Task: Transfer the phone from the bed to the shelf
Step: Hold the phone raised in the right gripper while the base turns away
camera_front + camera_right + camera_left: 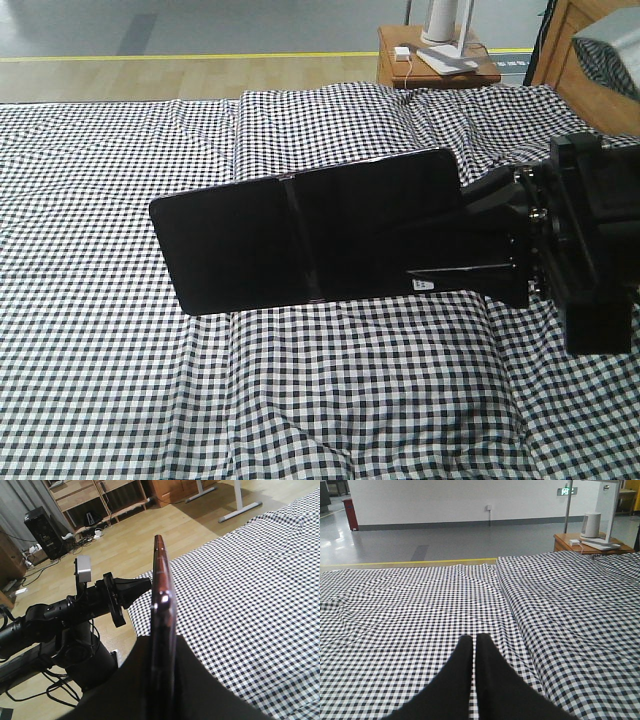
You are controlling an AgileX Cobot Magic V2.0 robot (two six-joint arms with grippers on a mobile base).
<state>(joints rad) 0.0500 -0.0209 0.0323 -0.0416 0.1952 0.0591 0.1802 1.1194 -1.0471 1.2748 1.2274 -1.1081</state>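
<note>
Though edge-clamped, phone (300, 240) apparently hangs clear above bed (120, 400).

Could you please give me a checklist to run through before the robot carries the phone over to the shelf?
1. Grasp: right gripper shut on the phone at one end: ok.
2. Phone off the bed: ok, it appears clear of the sheet.
3. Left gripper shut and empty: ok.
4. Left arm out of the carry path: ok, it sits well away from the phone.
5. Free spot on the shelf: cannot tell; only partly in view.
</note>
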